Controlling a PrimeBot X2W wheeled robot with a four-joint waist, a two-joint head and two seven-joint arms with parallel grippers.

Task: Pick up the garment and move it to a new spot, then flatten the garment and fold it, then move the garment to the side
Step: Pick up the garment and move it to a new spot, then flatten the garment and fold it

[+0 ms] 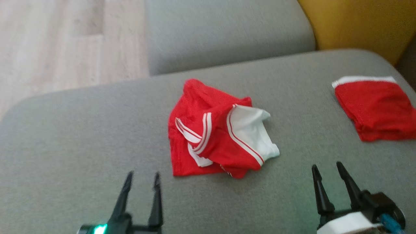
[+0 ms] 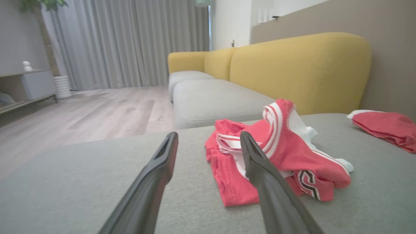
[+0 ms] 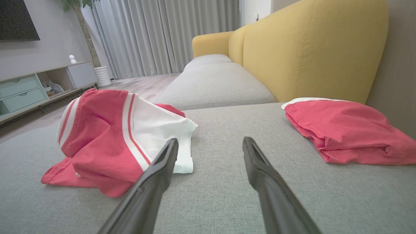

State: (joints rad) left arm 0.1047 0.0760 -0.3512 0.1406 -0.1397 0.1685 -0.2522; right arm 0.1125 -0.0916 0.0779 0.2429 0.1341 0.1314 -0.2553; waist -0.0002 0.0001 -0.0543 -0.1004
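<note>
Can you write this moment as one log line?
garment: crumpled on sofa seat | left gripper: open, empty | right gripper: open, empty | second red garment: far right

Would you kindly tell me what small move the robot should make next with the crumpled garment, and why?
Probably reach the left gripper and right gripper forward to the near edges of the garment to spread it: it lies bunched, unflattened, on the grey cushion, and both grippers stand open, short of it, holding nothing.

Folded garment (image 1: 377,109) cut by right edge; crumpled garment (image 2: 286,152) partly behind left claw (image 2: 208,136).
</note>
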